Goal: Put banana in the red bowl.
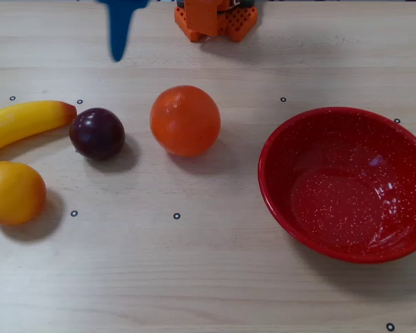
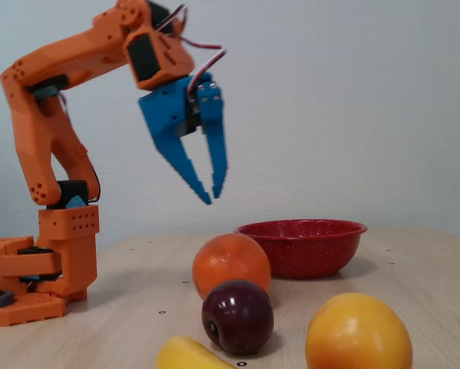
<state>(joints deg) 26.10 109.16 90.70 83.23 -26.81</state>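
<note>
gripper (image 2: 213, 196): raised, empty, fingers slightly apart | below: orange ball (image 2: 231, 265), plum (image 2: 238, 316) | red bowl (image 2: 301, 247): empty-looking, behind

In the overhead view the banana (image 1: 23, 121) runs off the left picture edge, so its stem end is out of sight, and the red bowl (image 1: 284, 135) is clipped at the right edge. The hand (image 1: 117, 55) shows there only as a blue tip; the rest lies past the top edge, at the far edge of the surface. In the fixed view the banana (image 2: 185, 355) is only a yellow nub at the bottom edge, and the yellow-orange fruit (image 2: 358, 333) is cut there too. The orange ball (image 2: 231, 265) hides the bowl's left foot.
</note>
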